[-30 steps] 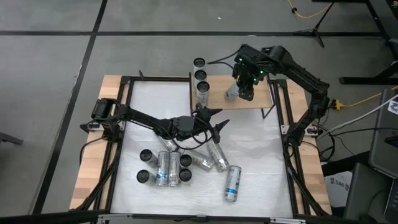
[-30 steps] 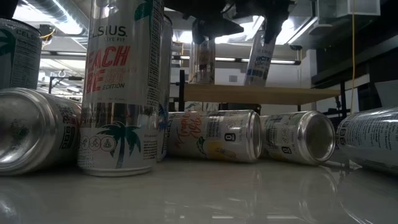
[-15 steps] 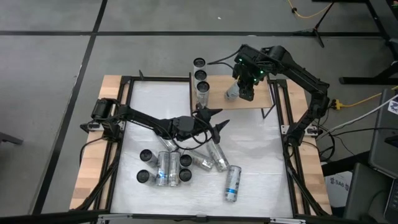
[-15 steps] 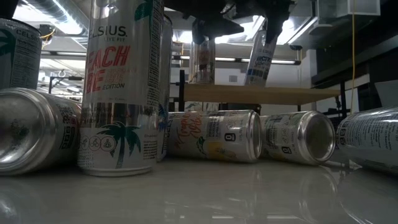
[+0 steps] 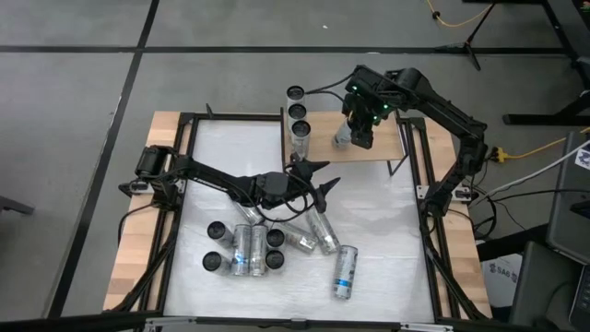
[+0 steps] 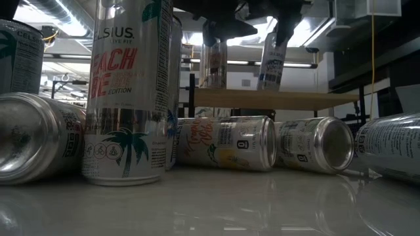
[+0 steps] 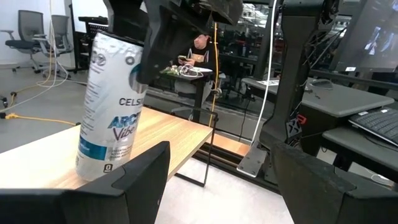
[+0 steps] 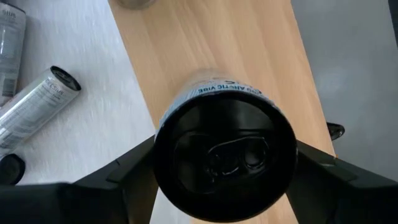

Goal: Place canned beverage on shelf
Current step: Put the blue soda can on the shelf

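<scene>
On the shelf (image 5: 355, 148), at the far side of the bench (image 5: 387, 240), a tilted can (image 5: 343, 137) rests its base on the pale board, well apart from three upright cans (image 5: 296, 112) lined along the board's other end. The right tool (image 5: 359, 124) brackets the tilted can's top, one finger on each side; whether it clamps the can cannot be told. The left tool (image 5: 318, 177), fingers apart and empty, hangs over mid-bench above a cluster of standing and fallen cans (image 5: 277, 242).
</scene>
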Controlling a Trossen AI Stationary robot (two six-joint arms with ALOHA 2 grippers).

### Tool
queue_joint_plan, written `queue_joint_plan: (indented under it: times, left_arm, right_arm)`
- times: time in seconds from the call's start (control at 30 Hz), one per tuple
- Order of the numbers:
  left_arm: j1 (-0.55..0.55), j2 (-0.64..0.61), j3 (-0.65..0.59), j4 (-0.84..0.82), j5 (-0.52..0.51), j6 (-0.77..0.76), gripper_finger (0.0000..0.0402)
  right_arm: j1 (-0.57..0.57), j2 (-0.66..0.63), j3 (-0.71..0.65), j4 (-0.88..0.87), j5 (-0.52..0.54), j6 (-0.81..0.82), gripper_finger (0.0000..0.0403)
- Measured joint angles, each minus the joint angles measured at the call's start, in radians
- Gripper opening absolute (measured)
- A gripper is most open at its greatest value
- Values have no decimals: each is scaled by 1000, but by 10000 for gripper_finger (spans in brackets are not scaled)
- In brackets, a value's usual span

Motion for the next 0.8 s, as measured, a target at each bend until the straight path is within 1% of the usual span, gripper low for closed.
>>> queue_joint_plan:
  times: [0.8]
  left_arm:
    - [0, 0, 0, 0, 0, 0, 272]
  right_arm:
    - [0, 0, -1, 31, 3, -19, 282]
